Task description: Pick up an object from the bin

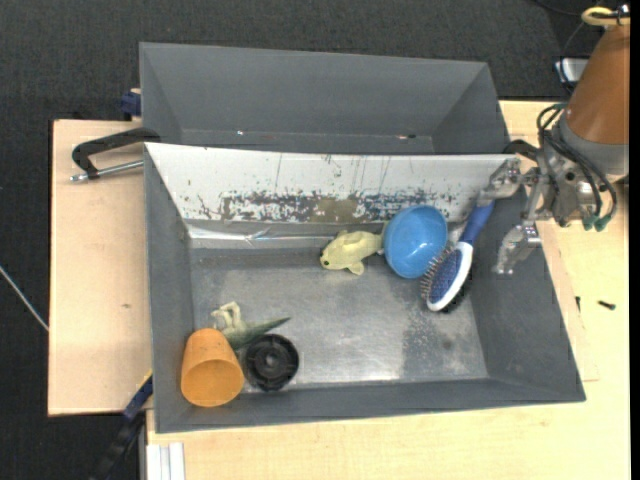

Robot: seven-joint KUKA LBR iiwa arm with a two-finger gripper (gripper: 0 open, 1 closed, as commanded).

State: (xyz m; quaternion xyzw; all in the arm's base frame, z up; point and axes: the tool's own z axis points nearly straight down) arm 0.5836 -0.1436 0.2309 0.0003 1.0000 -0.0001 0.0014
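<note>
My gripper (507,218) hangs over the bin's right wall, its two metal fingers spread apart and open, with nothing between them. Just left of it lies a blue hairbrush (447,274), whose blue handle leans up the right wall towards the fingers and whose bristled head rests on the floor. A round blue bowl-like thing (414,241) sits against the back wall beside the brush. Left of that lies a pale yellow toy fish (350,252).
In the front left corner lie an orange cup (210,368) on its side, a black round lid-like thing (271,361) and a small cream and green piece (238,322). The arm with its orange cover stands outside the bin at the right.
</note>
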